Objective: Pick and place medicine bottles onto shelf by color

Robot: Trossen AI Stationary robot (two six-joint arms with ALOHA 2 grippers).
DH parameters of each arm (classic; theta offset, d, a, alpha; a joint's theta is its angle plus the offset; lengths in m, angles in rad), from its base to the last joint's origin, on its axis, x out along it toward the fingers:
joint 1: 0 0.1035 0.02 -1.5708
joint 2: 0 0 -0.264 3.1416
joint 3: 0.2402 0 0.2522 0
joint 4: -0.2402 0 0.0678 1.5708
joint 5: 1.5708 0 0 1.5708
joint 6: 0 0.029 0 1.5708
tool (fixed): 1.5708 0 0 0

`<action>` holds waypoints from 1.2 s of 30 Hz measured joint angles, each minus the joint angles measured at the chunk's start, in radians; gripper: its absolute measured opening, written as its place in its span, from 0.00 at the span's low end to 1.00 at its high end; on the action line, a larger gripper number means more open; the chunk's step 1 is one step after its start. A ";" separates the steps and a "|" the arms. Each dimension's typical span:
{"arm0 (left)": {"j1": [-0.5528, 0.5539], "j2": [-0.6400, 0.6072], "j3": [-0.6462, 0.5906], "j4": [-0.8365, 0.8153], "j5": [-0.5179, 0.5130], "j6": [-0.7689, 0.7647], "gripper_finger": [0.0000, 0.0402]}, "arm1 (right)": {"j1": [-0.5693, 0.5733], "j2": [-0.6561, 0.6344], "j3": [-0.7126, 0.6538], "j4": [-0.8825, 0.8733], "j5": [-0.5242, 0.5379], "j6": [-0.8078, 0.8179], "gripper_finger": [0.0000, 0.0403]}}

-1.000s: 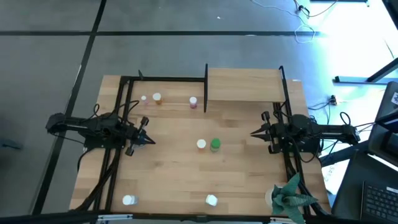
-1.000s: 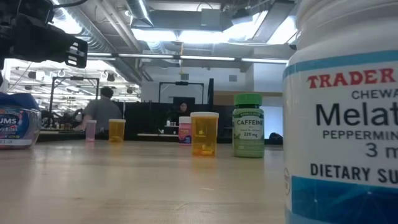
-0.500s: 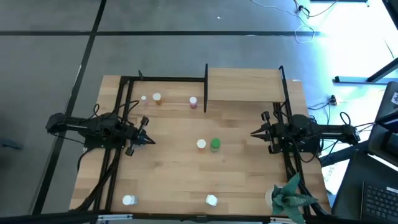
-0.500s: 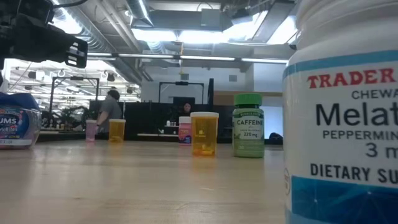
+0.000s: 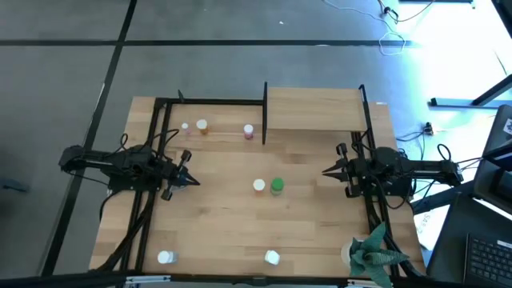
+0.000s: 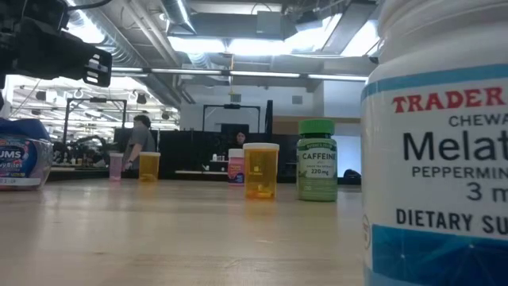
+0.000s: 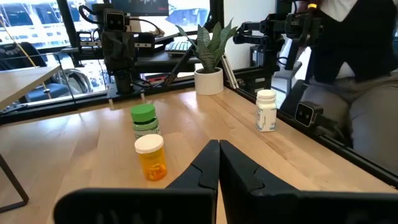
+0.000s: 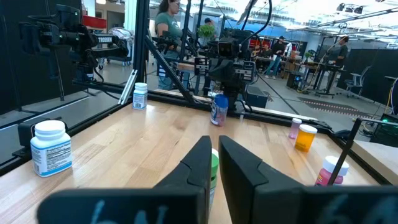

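Sitting untouched on the tabletop, the medicine bottles are showing no change from a second ago: the orange bottle and the green bottle are standing side by side, almost touching, midway between the two arms. Three more, a pale pink one, an orange one and a red-pink one, are standing near the far edge, just left of the shelf, whose board is carrying nothing that can be seen. Two white bottles are waiting at the near edge.

The left gripper is hovering to the left of the central pair with its fingers pressed together and holding nothing. The right gripper is hanging to the right of the pair, its fingers parted by only a narrow slit, also holding nothing. Neither arm is moving; the only shift is a person walking in the room behind. So the sorting is probably not yet under way, and every bottle is still needing a place.

In the low view, the big white bottle is showing "TRADER", "CHEWA", "Melat", "PEPPERMIN", "3 m" and "DIETARY SU", all cut off. The green one is reading "CAFFEINE". A blue container is showing "UMS". A green plant is standing at the table's near right corner.
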 joint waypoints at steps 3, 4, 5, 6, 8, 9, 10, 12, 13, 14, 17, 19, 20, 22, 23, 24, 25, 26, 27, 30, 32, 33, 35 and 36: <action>0.000 0.000 0.000 0.000 0.000 0.000 0.00 | 0.000 0.000 0.000 0.000 0.000 0.000 0.09; 0.000 0.000 0.000 0.000 0.000 0.000 0.00 | 0.000 0.000 0.000 0.000 0.000 0.000 0.09; 0.000 0.000 0.000 0.000 0.000 0.000 0.00 | 0.000 0.000 0.000 0.000 0.000 0.000 0.09; 0.000 0.000 0.000 0.000 0.000 0.000 0.00 | 0.000 0.000 0.000 0.000 0.000 0.000 0.09; 0.000 0.000 0.000 0.000 0.000 0.000 0.00 | 0.000 0.000 0.000 0.000 0.000 0.000 0.09; 0.000 0.000 0.000 0.000 0.000 0.000 0.00 | 0.000 0.000 0.000 0.000 0.000 0.000 0.09; 0.000 0.000 0.000 0.000 0.000 0.000 0.00 | 0.000 0.000 0.000 0.000 0.000 0.000 0.09; 0.000 0.000 0.000 0.000 0.000 0.000 0.00 | 0.000 0.000 0.000 0.000 0.000 0.000 0.09; 0.000 0.000 0.000 0.000 0.000 0.000 0.00 | 0.000 0.000 0.000 0.000 0.000 0.000 0.09; 0.000 0.000 0.000 0.000 0.000 0.000 0.00 | 0.000 0.000 0.000 0.000 0.000 0.000 0.09; 0.000 0.000 0.000 0.000 0.000 0.000 0.00 | 0.000 0.000 0.000 0.000 0.000 0.000 0.09; 0.000 0.000 0.000 0.000 0.000 0.000 0.00 | 0.000 0.000 0.000 0.000 0.000 0.000 0.09; 0.000 0.000 0.000 0.000 0.000 0.000 0.00 | 0.000 0.000 0.000 0.000 0.000 0.000 0.09; 0.000 0.000 0.000 0.000 0.000 0.000 0.00 | 0.000 0.000 0.000 0.000 0.000 0.000 0.09; 0.000 0.000 0.000 0.000 0.000 0.000 0.00 | 0.000 0.000 0.000 0.000 0.000 0.000 0.09; 0.000 0.000 0.000 0.000 0.000 -0.001 0.00 | 0.000 0.000 0.000 0.000 0.000 -0.001 0.09; 0.000 0.000 0.000 0.002 0.000 0.000 0.00 | 0.000 0.000 0.000 0.000 0.000 -0.003 0.09; 0.001 0.000 0.000 0.011 -0.006 0.008 0.00 | 0.000 0.000 0.000 0.000 0.000 -0.003 0.09; 0.003 0.000 0.005 0.015 -0.022 0.018 0.00 | 0.000 0.000 0.000 0.000 0.000 -0.002 0.09; 0.009 0.000 0.042 0.010 -0.059 -0.031 0.00 | 0.000 0.000 0.000 0.000 0.000 0.000 0.09; 0.009 0.001 0.082 -0.012 -0.058 -0.073 0.00 | 0.000 0.000 0.000 0.000 0.000 0.000 0.09; 0.008 0.006 0.106 -0.044 -0.056 -0.084 0.00 | 0.000 0.000 0.000 0.000 0.000 0.000 0.09; 0.003 0.019 0.167 -0.140 -0.055 -0.086 0.00 | 0.000 0.000 0.000 0.000 0.000 0.000 0.09; 0.000 0.028 0.202 -0.192 -0.061 -0.086 0.00 | 0.000 0.000 0.000 0.000 0.000 0.000 0.09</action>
